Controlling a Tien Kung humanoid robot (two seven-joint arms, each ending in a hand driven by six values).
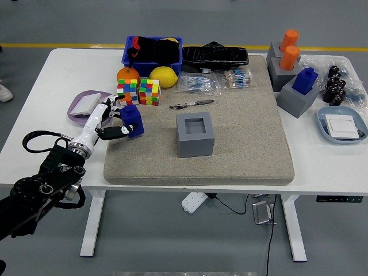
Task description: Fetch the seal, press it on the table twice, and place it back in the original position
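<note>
My left hand [112,122] is shut on a blue seal [132,121] and holds it at the left edge of the grey mat [241,138]. The seal's bottom is at or just above the mat; I cannot tell if it touches. The grey holder block [195,134] with an empty square socket stands mid-mat, to the right of the seal. My left arm [52,178] comes in from the lower left. The right arm is out of view.
Two colour cubes [139,91], an orange and a lemon [163,76] lie behind the hand. A purple tray [86,104] is at the left. A blue bin, black tray, pen [192,104], bagged parts and more seal holders [296,95] line the back and right.
</note>
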